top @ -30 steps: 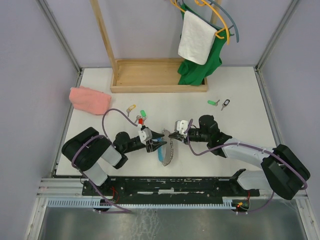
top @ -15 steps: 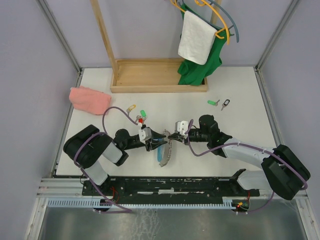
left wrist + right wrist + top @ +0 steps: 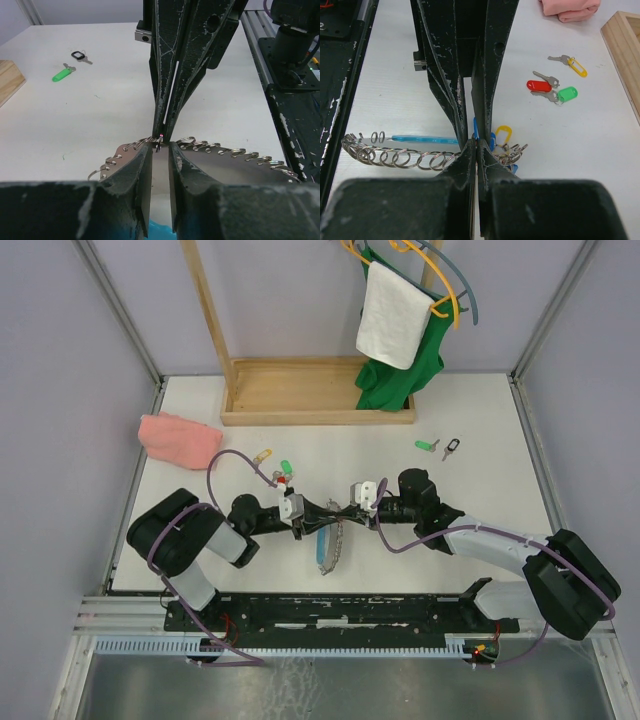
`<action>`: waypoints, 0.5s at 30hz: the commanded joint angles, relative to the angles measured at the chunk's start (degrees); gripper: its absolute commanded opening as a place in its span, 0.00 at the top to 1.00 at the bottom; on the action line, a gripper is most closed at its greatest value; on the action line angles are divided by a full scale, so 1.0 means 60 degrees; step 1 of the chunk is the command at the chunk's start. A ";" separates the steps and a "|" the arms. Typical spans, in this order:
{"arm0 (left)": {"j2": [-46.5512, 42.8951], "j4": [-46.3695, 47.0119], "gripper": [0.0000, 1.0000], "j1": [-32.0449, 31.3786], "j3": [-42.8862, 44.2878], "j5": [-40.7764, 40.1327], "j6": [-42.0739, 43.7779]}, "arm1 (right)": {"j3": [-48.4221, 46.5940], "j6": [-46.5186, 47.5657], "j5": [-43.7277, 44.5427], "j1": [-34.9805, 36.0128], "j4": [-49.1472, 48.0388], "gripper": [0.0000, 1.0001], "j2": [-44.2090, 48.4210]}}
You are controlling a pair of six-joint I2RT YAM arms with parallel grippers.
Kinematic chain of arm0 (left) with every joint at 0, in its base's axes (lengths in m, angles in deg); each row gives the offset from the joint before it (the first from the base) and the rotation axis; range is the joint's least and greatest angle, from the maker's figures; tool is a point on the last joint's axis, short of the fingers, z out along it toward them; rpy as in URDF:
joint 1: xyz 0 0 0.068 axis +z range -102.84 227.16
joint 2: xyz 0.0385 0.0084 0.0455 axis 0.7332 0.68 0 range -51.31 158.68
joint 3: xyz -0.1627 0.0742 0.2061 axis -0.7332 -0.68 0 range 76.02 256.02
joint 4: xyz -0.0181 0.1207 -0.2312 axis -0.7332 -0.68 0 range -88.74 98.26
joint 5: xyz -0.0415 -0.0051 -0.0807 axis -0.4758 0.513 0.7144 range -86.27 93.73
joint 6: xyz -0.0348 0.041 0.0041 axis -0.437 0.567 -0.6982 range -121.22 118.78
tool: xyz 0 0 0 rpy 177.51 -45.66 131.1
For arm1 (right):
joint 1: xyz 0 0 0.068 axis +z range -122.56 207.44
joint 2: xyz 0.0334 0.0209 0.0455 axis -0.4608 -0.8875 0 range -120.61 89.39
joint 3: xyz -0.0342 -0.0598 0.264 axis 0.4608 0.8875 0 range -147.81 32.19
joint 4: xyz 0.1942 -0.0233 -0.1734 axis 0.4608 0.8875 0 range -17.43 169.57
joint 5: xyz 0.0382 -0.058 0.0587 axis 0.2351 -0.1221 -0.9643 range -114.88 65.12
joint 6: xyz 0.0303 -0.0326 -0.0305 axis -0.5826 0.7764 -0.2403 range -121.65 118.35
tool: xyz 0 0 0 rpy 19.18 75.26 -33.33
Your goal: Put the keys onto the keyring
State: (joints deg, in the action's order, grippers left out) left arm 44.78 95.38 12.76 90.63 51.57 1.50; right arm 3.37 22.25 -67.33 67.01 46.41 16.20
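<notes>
Both left pincer (image 3: pixel 320 509) and right pincer (image 3: pixel 347 510) meet above keyring (image 3: pixel 328 546), near table (image 3: pixel 480 420) edge.

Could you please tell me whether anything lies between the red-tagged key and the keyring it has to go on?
Nothing visible does: bare table separates the red-tagged key from the keyring. The left gripper sits at the keyring just beside that path, not across it.

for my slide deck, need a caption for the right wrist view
Right pincer shut on the keyring, left pincer facing it tip to tip, loose tagged keys beyond.
</notes>
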 commanded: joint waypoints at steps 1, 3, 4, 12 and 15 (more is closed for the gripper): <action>0.0022 0.2004 0.79 0.0048 0.0174 0.0340 0.0074 | -0.0512 -0.0057 -0.0420 -0.0046 -0.0729 0.99 0.0105; 0.0041 0.1995 0.89 0.0049 0.0133 0.0335 0.0116 | -0.0531 -0.0097 -0.0438 -0.0044 -0.0729 0.99 0.0106; 0.0021 0.2000 0.92 0.0048 0.0122 0.0335 0.0106 | -0.0549 -0.0121 -0.0438 -0.0040 -0.0731 0.99 0.0099; -0.1904 -0.0710 0.97 0.0195 -0.0173 -0.0012 0.0720 | -0.0740 0.0064 0.0315 -0.0047 0.0916 0.83 0.0601; -0.3534 -0.5220 0.97 0.0107 0.0651 -0.0664 0.2081 | -0.0975 0.0322 0.0563 -0.0039 0.1932 0.70 0.1004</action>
State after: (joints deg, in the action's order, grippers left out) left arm 34.31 85.65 13.68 89.53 51.59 3.51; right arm 1.40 22.42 -66.11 67.01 51.77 18.50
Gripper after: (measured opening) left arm 0.035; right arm 0.239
